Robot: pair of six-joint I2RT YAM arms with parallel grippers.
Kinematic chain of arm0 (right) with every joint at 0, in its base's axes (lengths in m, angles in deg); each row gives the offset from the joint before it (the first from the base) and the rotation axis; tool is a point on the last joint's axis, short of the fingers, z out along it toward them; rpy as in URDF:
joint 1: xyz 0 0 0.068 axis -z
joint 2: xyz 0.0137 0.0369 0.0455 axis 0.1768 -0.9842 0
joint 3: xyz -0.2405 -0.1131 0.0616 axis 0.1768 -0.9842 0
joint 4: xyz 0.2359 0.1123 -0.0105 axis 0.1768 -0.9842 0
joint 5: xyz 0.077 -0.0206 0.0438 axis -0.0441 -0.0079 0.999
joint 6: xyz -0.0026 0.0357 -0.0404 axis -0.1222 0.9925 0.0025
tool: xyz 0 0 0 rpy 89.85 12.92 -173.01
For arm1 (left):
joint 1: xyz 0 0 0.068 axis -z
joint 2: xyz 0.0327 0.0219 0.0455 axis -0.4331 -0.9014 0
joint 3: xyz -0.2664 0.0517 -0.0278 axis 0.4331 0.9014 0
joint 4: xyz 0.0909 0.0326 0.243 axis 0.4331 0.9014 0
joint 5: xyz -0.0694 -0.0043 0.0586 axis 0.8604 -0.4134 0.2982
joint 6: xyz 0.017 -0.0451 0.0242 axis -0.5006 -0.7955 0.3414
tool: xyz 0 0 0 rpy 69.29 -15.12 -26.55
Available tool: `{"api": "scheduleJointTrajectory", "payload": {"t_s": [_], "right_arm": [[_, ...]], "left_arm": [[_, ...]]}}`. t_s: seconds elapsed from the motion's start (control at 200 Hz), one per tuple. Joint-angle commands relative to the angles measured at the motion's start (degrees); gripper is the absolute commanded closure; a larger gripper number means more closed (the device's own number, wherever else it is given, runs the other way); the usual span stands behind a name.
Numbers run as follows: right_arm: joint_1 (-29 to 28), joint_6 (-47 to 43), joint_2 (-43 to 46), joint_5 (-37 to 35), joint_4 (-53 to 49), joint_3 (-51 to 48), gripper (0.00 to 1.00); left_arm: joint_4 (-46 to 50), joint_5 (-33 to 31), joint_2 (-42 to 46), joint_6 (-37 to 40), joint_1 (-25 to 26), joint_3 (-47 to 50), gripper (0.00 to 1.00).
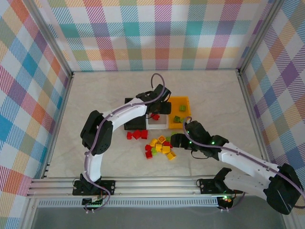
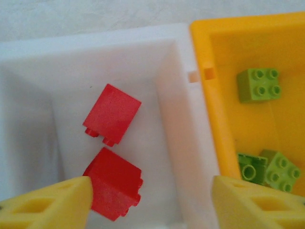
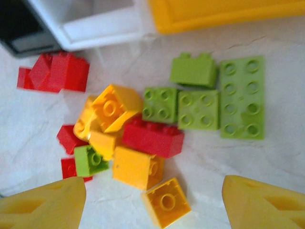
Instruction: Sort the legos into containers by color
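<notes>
Two arms in white link shells with black joint housings: left arm [image 1: 119, 113], right arm [image 1: 245, 160]. Purple cable [image 1: 157, 75] looped along the left arm. Small green lights [image 1: 189, 141] near right wrist. Yellow moulded left fingers [image 2: 45, 207] with recessed slots. Right fingers [image 3: 40, 205] also yellow.

The surface [image 1: 95, 95] is pale cream with a faint marbled pattern. In the right wrist view [image 3: 271, 152] thin dark veins run across it like hairline cracks, and in the left wrist view a greyish strip of it [image 2: 95, 12] lies along the top edge. Three walls enclose it: a back wall [image 1: 157, 33], a left wall [image 1: 24, 95] and a right wall [image 1: 286, 71]. All are covered in the same pastel plaid of blue, orange, pink, green and purple on white. Slanting metal posts [image 1: 52, 43] [image 1: 259, 38] stand at the two far corners. A ribbed aluminium rail [image 1: 152, 186] runs along the near edge, with a grey strip [image 1: 157, 217] below it.
</notes>
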Motion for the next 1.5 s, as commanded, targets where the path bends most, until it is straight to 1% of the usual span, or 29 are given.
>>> {"api": "scheduleJointTrajectory", "payload": {"t_s": [0.0, 0.055, 0.065, 0.08, 0.095, 0.215, 0.365, 0.485, 0.61, 0.75, 0.855, 0.915, 1.05, 1.19, 1.42, 1.495], "right_arm": [[-3.2, 1.3, -0.3, -1.2, -0.5, 0.2, 0.24], [-5.2, 1.7, -1.4, -2.6, -1.2, 0.7, 0.24], [-5.6, 1.7, -1.6, -2.8, -1.3, 0.8, 0.24], [-6.0, 1.7, -2.0, -3.2, -1.4, 0.9, 0.24], [-6.5, 1.7, -2.5, -3.7, -1.6, 1.0, 0.24], [-10.1, 1.9, -6.9, -6.6, -3.4, 1.4, 0.24], [-12.8, 1.6, -12.6, -7.9, -2.3, 2.1, 0.24], [-14.1, 1.4, -17.0, -9.8, -1.3, 3.9, 0.24], [-15.0, 1.6, -21.2, -11.3, -1.3, 6.1, 0.25], [-16.3, 2.6, -25.6, -12.2, -3.7, 8.1, 0.28], [-17.4, 3.7, -28.5, -12.9, -6.5, 9.7, 0.32], [-17.7, 4.3, -29.7, -13.1, -7.3, 10.0, 0.36], [-18.5, 5.4, -30.3, -13.2, -7.2, 9.5, 0.52], [-19.5, 6.0, -26.7, -14.6, -7.5, 8.6, 0.6], [-19.5, 4.1, -15.6, -14.9, -9.6, 10.1, 0.64], [-19.3, 1.6, -14.9, -14.7, -9.4, 13.3, 0.64]], "left_arm": [[0.6, 2.4, 6.7, -0.3, 1.4, 0.5, 0.12], [-0.8, 2.9, 11.4, -0.6, 2.4, 3.7, 0.07], [-1.1, 3.1, 12.4, -0.6, 2.5, 4.4, 0.06], [-1.5, 3.3, 13.8, -0.7, 2.9, 5.5, 0.01], [-1.8, 3.4, 15.3, -0.8, 3.2, 6.5, 0.0], [-4.2, 3.4, 28.2, -2.3, 6.1, 17.5, 0.0], [-4.5, -0.6, 44.2, -6.7, 10.1, 33.5, 0.0], [-4.0, -2.5, 55.8, -11.8, 10.6, 44.5, 0.0], [-1.3, -4.2, 64.5, -15.1, 10.7, 51.2, 0.0], [3.1, -6.4, 68.9, -16.5, 10.7, 53.5, 0.0], [4.6, -7.6, 71.2, -16.7, 10.7, 54.2, 0.0], [5.1, -8.2, 72.2, -16.8, 10.7, 54.4, 0.0], [6.2, -9.3, 72.8, -16.2, 10.7, 53.9, 0.0], [7.0, -10.3, 72.7, -16.1, 10.7, 53.7, 0.0], [9.0, -13.7, 74.9, -16.3, 10.7, 54.2, 0.0], [10.5, -15.1, 75.9, -16.8, 10.7, 54.7, 0.0]]}}
